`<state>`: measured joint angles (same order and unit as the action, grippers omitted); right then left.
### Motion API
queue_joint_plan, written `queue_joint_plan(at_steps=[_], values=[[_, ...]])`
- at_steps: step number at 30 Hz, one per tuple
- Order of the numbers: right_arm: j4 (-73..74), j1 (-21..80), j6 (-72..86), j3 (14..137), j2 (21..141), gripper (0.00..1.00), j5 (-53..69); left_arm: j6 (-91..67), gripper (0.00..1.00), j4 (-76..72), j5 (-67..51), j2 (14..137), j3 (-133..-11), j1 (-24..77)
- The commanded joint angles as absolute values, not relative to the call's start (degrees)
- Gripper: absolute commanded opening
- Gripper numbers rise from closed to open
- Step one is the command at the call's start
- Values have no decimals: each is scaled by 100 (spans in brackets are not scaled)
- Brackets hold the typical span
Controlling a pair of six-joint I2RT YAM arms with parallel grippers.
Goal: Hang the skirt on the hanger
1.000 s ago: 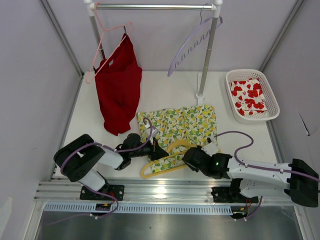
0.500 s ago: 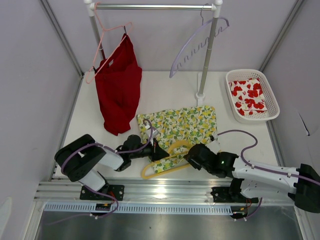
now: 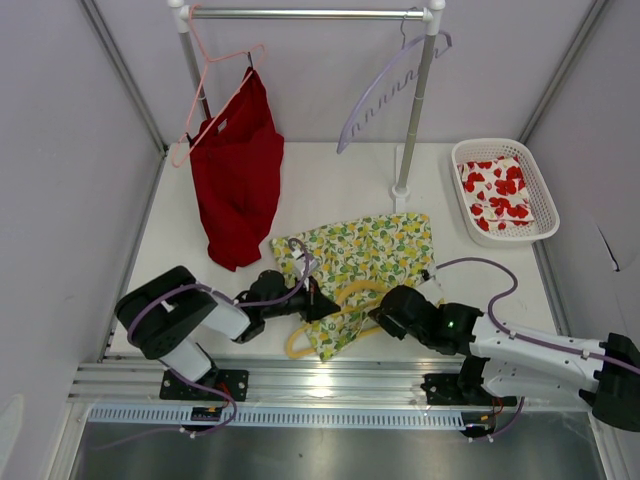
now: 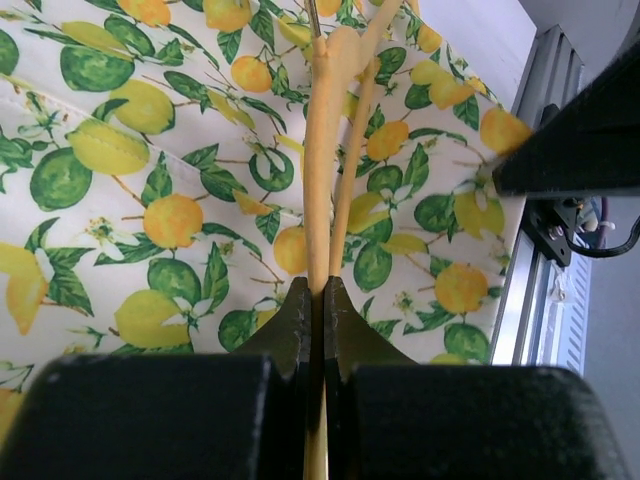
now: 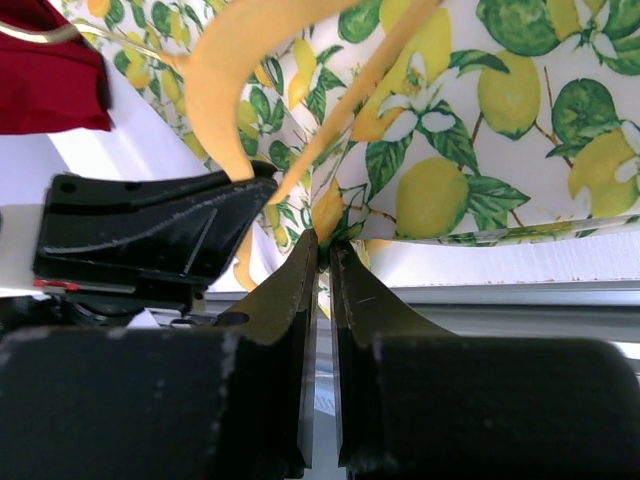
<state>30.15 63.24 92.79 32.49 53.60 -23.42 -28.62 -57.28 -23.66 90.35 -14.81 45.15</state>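
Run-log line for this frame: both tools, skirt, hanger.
left tool: shut on hanger | right tool: shut on skirt edge | hanger: lying over skirt on table

A white counter [image 3: 330,190] fills a small booth. Plain pale grey walls [image 3: 60,200] close it in on the left, back and right, and thin metal struts [image 3: 120,70] run up the back corners. Well beyond the fingers [image 4: 290,320], near the counter's far edge, stands a clothes rail [image 3: 310,14]: a metal bar on two upright posts. On the near side of the fingers, a ribbed aluminium track [image 3: 330,385] edges the counter, followed by a dull steel sheet [image 3: 330,455]. Even overhead light leaves a soft glare on the track.
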Motion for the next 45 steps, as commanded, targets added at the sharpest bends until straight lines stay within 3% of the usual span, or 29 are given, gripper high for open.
queue_joint_plan(at_steps=[1,13,33,45], values=[[2830,6512,9281,3243,5519,1,-2373,-2725,0,-5713,-1908,9255,-1634,4535],[3199,7418,9800,2663,5660,0,-2391,-2400,0,-5493,-2091,9439,-2136,4018],[3410,7005,9387,1758,4817,2,-1969,-1916,0,-4993,-2795,9360,-2496,3568],[2970,6759,8710,2012,5396,5,-1801,-2074,0,-4772,-2725,8245,-2453,3568]])
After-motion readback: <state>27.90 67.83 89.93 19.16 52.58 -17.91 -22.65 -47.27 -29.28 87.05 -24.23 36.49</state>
